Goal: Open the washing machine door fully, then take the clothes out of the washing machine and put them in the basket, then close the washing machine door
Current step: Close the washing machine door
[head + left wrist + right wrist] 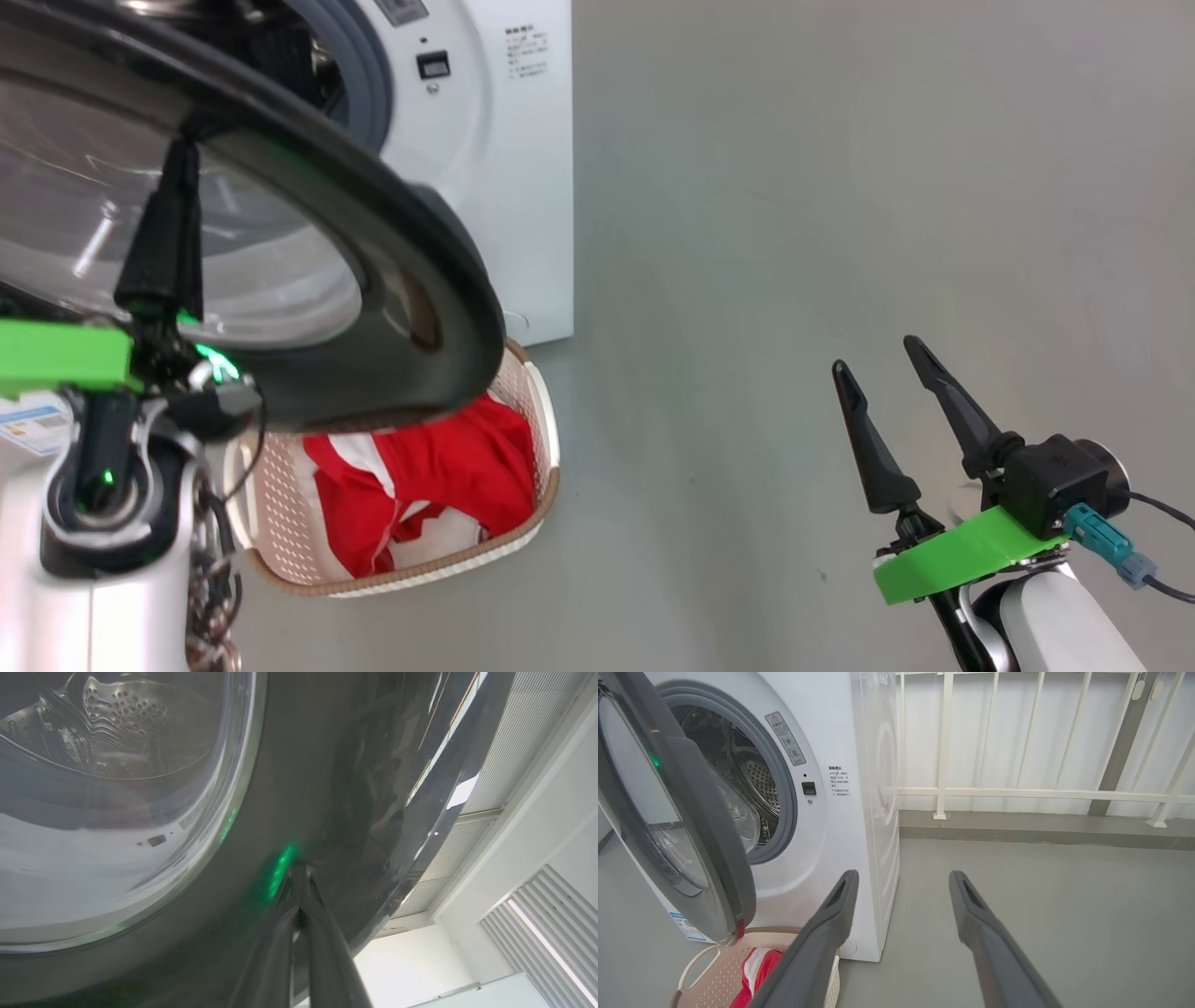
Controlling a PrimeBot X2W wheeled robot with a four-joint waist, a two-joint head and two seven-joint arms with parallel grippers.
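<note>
Two long dark fingers of the left gripper are pressed together with nothing between them. Their tips are set against the wide glossy black rim of the large round washing machine door, beside its bulging clear glass window. That door stands swung out from the big white boxy front-loading washing machine. In the right wrist view the grey rubber ring and perforated steel drum are open to sight behind it. Below the door's lower edge, on the grey floor just in front of the machine's lower corner, sits the small cream-white perforated plastic basket with a brown woven-look rim. Bright red clothes with white panels lie crumpled inside it. Off to the right, well apart from machine and basket, the right gripper hangs over the floor with its fingers spread wide and nothing between them
</note>
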